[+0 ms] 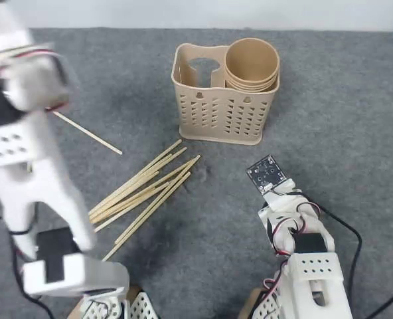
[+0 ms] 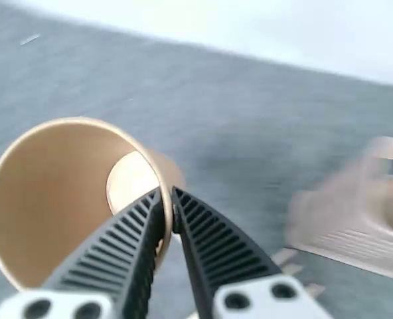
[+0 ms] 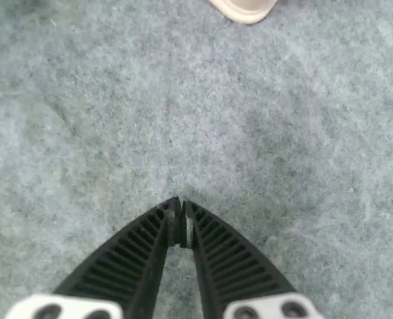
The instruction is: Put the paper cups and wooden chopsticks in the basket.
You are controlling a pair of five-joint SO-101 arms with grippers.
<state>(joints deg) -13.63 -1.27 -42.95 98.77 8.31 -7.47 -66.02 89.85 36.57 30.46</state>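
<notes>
Left gripper (image 2: 168, 199) clamps rim of paper cup (image 2: 50, 199) well off the basket (image 1: 216, 116); we'd lift level, nest it in the basket's cup stack (image 1: 251, 63); right gripper (image 3: 183, 226) pinched shut, empty.

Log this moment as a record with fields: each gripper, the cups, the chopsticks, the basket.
left gripper: shut on the rim of a paper cup
right gripper: shut, holding nothing, over the grey mat
basket: upright on the mat, two compartments
stacked cups: nested in one basket compartment
chopsticks: loose pile flat on the mat, outside the basket
single chopstick: lying apart from the pile
</notes>
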